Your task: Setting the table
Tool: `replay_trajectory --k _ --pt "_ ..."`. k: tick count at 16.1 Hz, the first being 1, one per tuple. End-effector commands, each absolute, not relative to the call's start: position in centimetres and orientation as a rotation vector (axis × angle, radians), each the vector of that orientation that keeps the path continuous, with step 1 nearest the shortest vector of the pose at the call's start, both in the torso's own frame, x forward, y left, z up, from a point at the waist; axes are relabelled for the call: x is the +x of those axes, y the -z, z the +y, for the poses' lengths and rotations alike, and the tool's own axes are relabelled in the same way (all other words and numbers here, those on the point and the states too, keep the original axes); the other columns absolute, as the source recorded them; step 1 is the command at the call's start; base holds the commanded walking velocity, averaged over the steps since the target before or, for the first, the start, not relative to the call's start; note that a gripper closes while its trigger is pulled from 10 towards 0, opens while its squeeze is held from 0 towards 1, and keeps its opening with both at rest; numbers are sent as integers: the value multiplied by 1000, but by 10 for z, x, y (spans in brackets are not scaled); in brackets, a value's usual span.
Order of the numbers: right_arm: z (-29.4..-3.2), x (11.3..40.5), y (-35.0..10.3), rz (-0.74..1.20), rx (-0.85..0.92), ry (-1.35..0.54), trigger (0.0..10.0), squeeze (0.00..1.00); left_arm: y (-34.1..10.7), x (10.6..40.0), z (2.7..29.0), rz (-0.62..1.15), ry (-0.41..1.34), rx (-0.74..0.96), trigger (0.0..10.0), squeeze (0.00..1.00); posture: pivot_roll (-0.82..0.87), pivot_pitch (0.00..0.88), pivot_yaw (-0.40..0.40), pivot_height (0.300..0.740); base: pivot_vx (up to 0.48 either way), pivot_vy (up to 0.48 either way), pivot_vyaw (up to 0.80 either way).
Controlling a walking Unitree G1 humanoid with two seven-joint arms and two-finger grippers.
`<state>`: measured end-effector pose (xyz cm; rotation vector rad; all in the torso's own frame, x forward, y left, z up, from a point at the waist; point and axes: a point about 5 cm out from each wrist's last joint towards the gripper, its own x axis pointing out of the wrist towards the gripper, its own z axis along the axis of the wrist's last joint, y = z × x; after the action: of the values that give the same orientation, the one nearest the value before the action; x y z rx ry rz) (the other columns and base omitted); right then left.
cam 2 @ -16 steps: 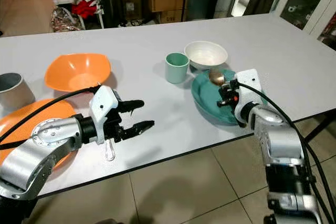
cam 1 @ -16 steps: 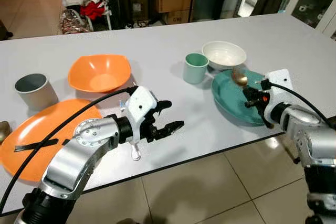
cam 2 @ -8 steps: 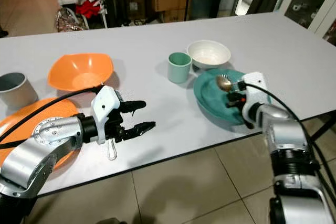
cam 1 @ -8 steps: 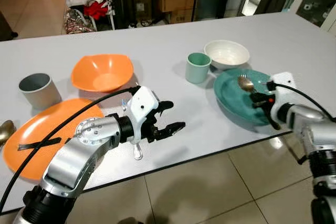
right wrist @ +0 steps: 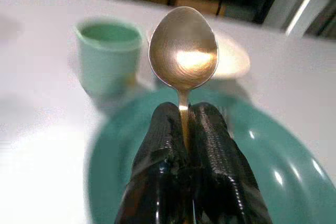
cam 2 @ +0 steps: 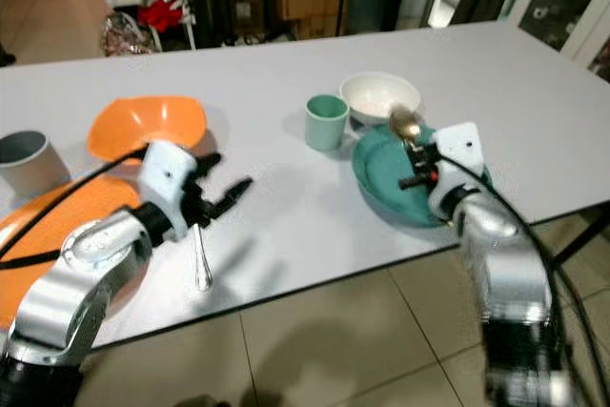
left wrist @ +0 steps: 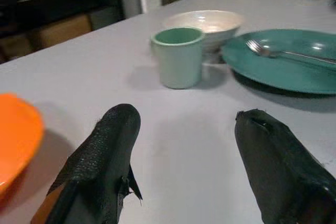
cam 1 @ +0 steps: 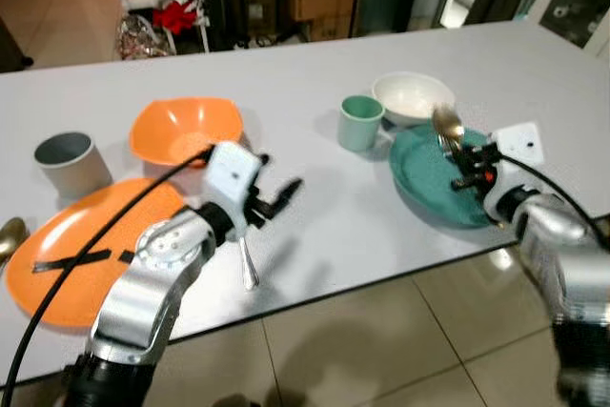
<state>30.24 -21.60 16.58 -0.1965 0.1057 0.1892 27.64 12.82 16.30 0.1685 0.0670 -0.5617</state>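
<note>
While right gripper (right wrist: 184, 124) pinches spoon (right wrist: 183, 48), above teal plate (cam 1: 419, 173)

Even indoor light from above; head views slightly motion-blurred, worst along the right arm. Soft shadows sit beneath the green cup (left wrist: 178, 56) beyond the left gripper (left wrist: 194, 166). Glare spot on the spoon (right wrist: 183, 48); background behind it defocused.

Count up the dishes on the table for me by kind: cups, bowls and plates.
Cups: 2 (grey cup, green cup)
Bowls: 2 (orange bowl, white bowl)
Plates: 2 (orange plate, teal plate)
Total: 6
</note>
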Motion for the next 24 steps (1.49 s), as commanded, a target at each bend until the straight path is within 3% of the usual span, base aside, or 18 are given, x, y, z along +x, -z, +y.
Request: replay_trajectory --k 1,5,8,17,24 --pt "-211 295 -180 36 -196 -171 10000 0 -168 275 129 44 528 182 10000 0 -28 0 -26 740 0 -360 0" --pt "-189 267 -168 20 -39 -122 10000 0 -165 277 131 36 436 205 10000 0 -30 0 -30 740 0 -377 0" --pt "-177 258 -167 33 -50 -147 10000 0 -166 278 127 22 406 210 10000 0 -28 0 -38 740 0 -376 0" --pt "-179 253 -164 48 -16 -105 10000 0 -169 279 118 2 426 137 10000 0 -28 0 -41 740 0 -41 0" --pt "-178 253 -161 62 4 -100 10000 0 -168 280 118 15 437 134 10000 0 -25 0 -43 740 250 0 0"
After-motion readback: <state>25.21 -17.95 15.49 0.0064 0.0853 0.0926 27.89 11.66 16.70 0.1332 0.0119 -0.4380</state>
